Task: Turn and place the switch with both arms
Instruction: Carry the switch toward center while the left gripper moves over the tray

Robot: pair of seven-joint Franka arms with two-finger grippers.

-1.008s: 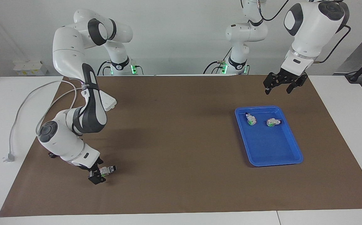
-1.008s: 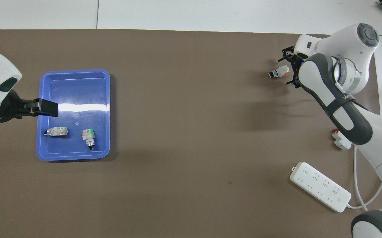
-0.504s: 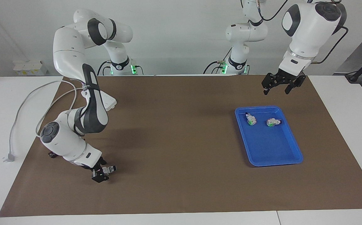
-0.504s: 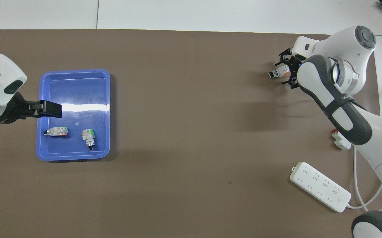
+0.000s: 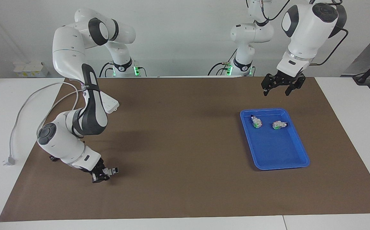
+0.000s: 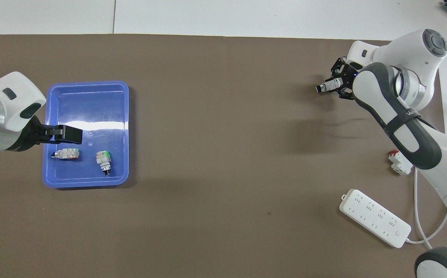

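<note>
Brown paper covered the tabletop (image 5: 185, 191), and low over it, at the right arm's end, the right gripper (image 5: 101, 175) had its jaws closed on the switch (image 5: 111, 171) — the black knob stuck out toward the middle of the tabletop. The left gripper (image 5: 278, 87) hung in the air above the left edge of the blue tray (image 5: 303, 153), with its jaws open and nothing in them. Two more switches (image 5: 255, 122) lay in the tray, close together but not touching. To do this step well, the right gripper likely needed a firm, gentle hold and a slow lift — a quick pull might make the little switch slip or twist before the other arm could take it.
</note>
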